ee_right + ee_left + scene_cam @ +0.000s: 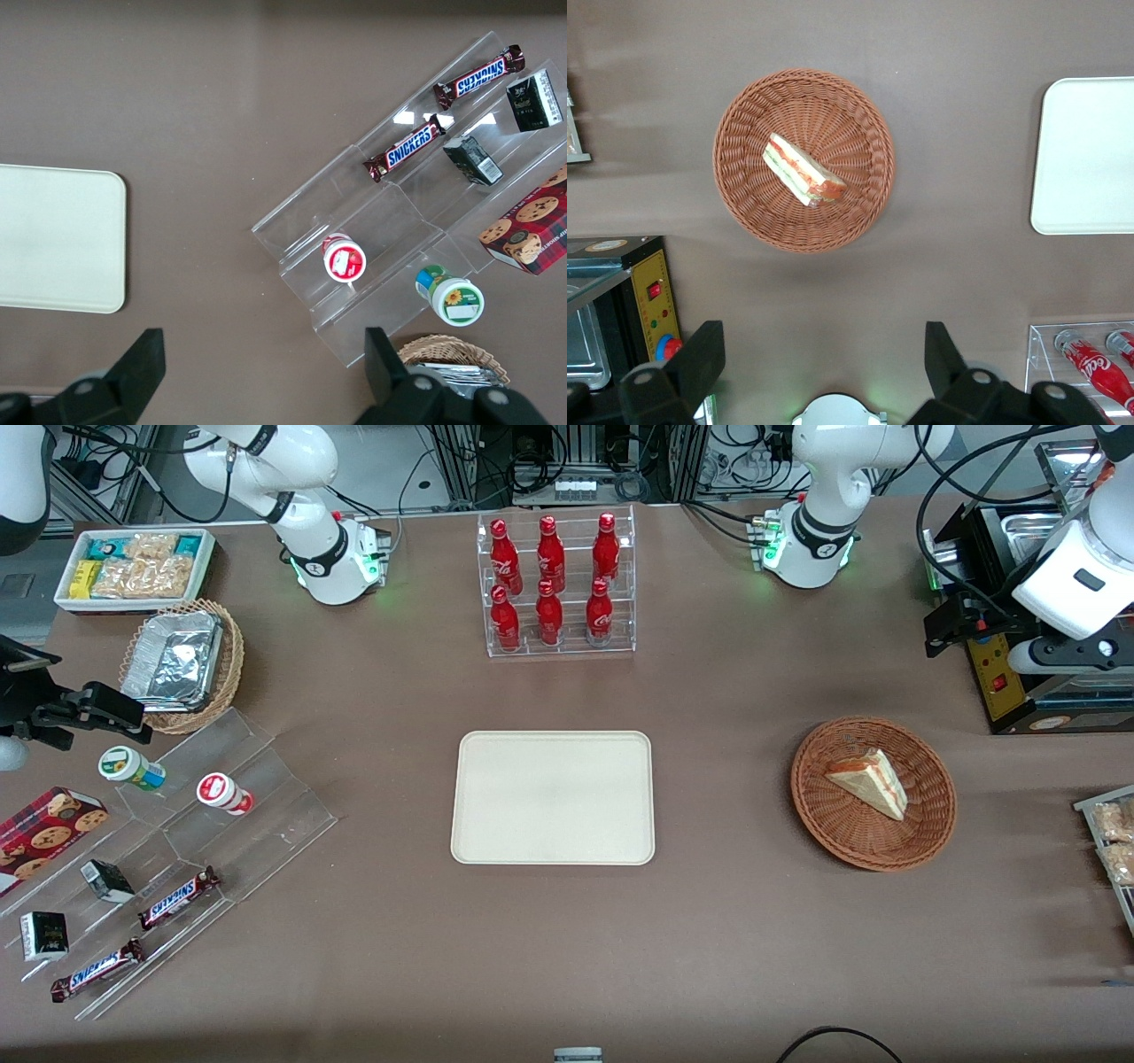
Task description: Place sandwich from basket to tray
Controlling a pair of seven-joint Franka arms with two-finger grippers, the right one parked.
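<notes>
Tray (pixel 553 797) flat at table centre, bare. Basket (pixel 873 793) well apart, toward working arm's end. Sandwich (pixel 802 168) lying inside basket, cut edge showing. Gripper (pixel 824 359) raised high above table, clear of basket, fingers (pixel 700 359) spread wide, holding nothing.

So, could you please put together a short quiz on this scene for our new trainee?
1. True or false: the sandwich already lies on the tray.
2. The gripper hangs above the table, clear of the basket, with fingers: A) open B) shut on the sandwich?
3. How many red bottles stand in the rack?

Key: 1. False, it lies in the basket. 2. A. 3. Six.
</notes>
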